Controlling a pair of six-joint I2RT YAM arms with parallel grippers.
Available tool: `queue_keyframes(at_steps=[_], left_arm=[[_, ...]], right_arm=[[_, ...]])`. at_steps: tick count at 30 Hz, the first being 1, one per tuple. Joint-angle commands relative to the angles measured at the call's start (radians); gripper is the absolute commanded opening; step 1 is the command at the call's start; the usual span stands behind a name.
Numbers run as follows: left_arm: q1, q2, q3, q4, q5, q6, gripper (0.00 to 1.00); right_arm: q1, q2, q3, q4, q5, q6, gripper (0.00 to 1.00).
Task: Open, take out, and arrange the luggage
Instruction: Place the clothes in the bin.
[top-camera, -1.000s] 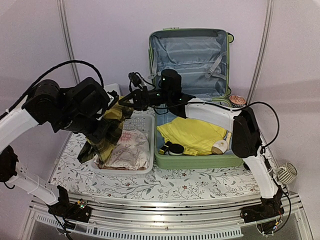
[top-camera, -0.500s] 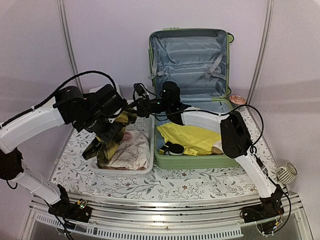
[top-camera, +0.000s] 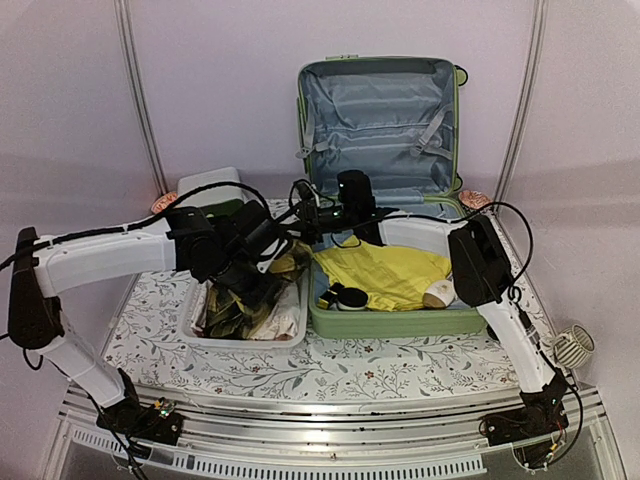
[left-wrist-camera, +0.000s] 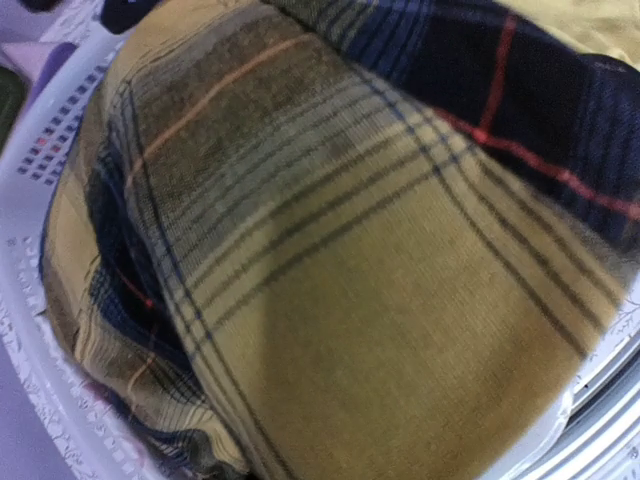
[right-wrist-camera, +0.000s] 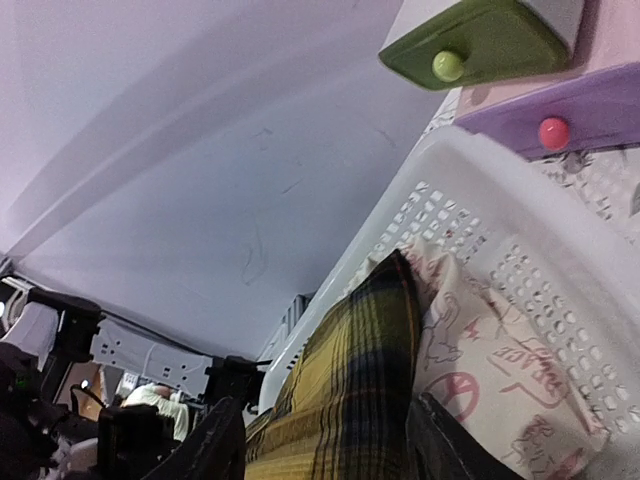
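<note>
The luggage (top-camera: 380, 110) stands open just right of centre on the surface (top-camera: 330, 368), with its lid upright against the wall. In the lower half lies a yellow garment (top-camera: 385, 270), with some small items at its near edge. Just beside it, on the left, is the basket (top-camera: 250, 342). The left jaws are just above the basket and closed on the plaid cloth (top-camera: 230, 305), which fills the left wrist view. The right jaws hover over the far right corner of the basket. Their fingers (right-wrist-camera: 215, 450) stand apart, and the plaid cloth shows in the gap, lying over a printed cloth (right-wrist-camera: 480, 370). A drawer box (top-camera: 208, 185) stands behind the basket.
</note>
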Motion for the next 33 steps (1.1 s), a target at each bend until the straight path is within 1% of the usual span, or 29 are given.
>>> queue_keyframes(at_steps=[1, 4, 6, 8, 10, 15, 17, 19, 21, 22, 24, 26, 27, 33], left_arm=[[0.017, 0.016, -0.031, 0.165, 0.174, -0.053, 0.18], [0.024, 0.007, -0.035, 0.216, 0.223, -0.069, 0.5], [0.028, 0.0, -0.03, 0.226, 0.247, -0.073, 0.65], [0.033, -0.009, -0.019, 0.226, 0.271, -0.073, 0.84], [0.037, -0.034, -0.015, 0.24, 0.309, -0.073, 0.97], [0.062, -0.166, -0.042, 0.347, 0.468, -0.093, 0.98], [0.085, -0.215, -0.069, 0.411, 0.531, -0.111, 0.94], [0.118, -0.258, -0.11, 0.464, 0.589, -0.147, 0.86], [0.171, -0.296, -0.158, 0.531, 0.649, -0.184, 0.74], [0.194, -0.31, -0.187, 0.567, 0.674, -0.208, 0.66], [0.241, -0.331, -0.242, 0.64, 0.715, -0.256, 0.42], [0.281, -0.345, -0.29, 0.709, 0.748, -0.294, 0.11], [0.297, -0.348, -0.31, 0.733, 0.755, -0.301, 0.0], [0.36, -0.312, -0.412, 0.852, 0.821, -0.34, 0.0]], right_arm=[[-0.031, -0.116, -0.057, -0.245, 0.133, -0.186, 0.66], [-0.034, -0.18, -0.073, -0.33, 0.178, -0.257, 0.77], [-0.036, -0.235, -0.074, -0.385, 0.215, -0.308, 0.84], [-0.038, -0.28, -0.074, -0.435, 0.243, -0.347, 0.87], [-0.042, -0.326, -0.079, -0.482, 0.27, -0.386, 0.88], [-0.048, -0.457, -0.161, -0.546, 0.342, -0.466, 0.88], [-0.048, -0.517, -0.21, -0.553, 0.368, -0.496, 0.87], [-0.049, -0.578, -0.264, -0.559, 0.401, -0.527, 0.87], [-0.05, -0.638, -0.323, -0.563, 0.441, -0.549, 0.87], [-0.051, -0.666, -0.353, -0.563, 0.462, -0.562, 0.87], [-0.052, -0.727, -0.412, -0.563, 0.497, -0.577, 0.87], [-0.053, -0.787, -0.466, -0.56, 0.527, -0.588, 0.87], [-0.053, -0.81, -0.494, -0.559, 0.541, -0.591, 0.87], [-0.054, -0.9, -0.633, -0.54, 0.592, -0.603, 0.87]])
